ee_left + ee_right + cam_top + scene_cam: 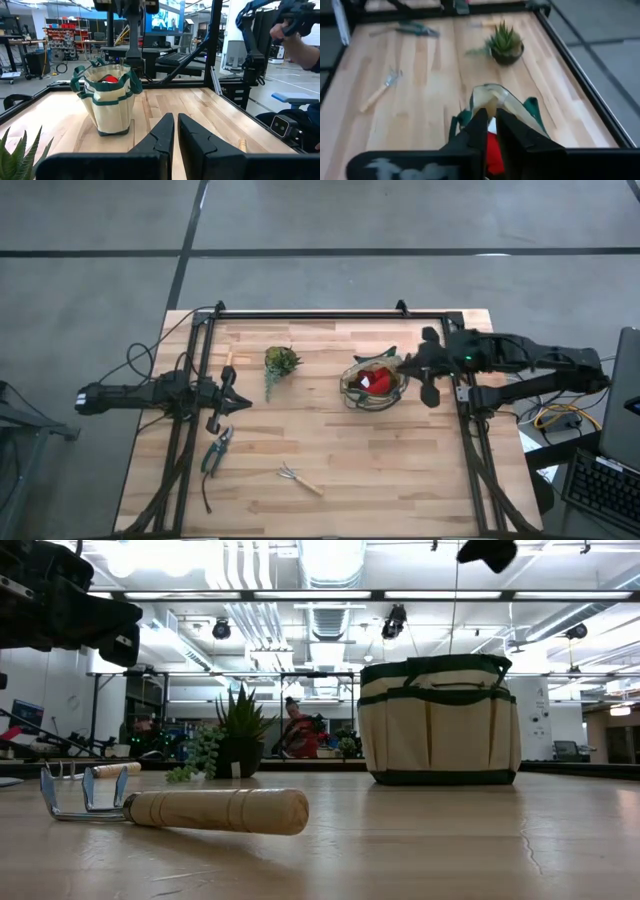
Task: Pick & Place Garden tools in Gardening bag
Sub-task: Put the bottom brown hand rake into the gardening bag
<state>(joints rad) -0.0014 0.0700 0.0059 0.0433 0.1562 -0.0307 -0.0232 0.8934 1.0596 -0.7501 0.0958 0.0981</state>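
The beige gardening bag (375,385) with green trim stands upright on the table right of centre, a red glove (380,380) inside it. The green-handled pruners (217,448) and the wooden-handled hand fork (298,477) lie flat on the table at the near left. My right gripper (412,366) is shut and empty, just above the bag's right rim (492,97). My left gripper (236,392) is shut and empty above the table's left side, pointing toward the bag (107,105). The dark-handled pruners and the black-and-red glove do not show.
A small potted plant (281,362) stands left of the bag. A short wooden piece (228,358) lies near the left gripper. A black frame (330,316) rims the table. A person's arm (300,40) shows beyond the table's near side.
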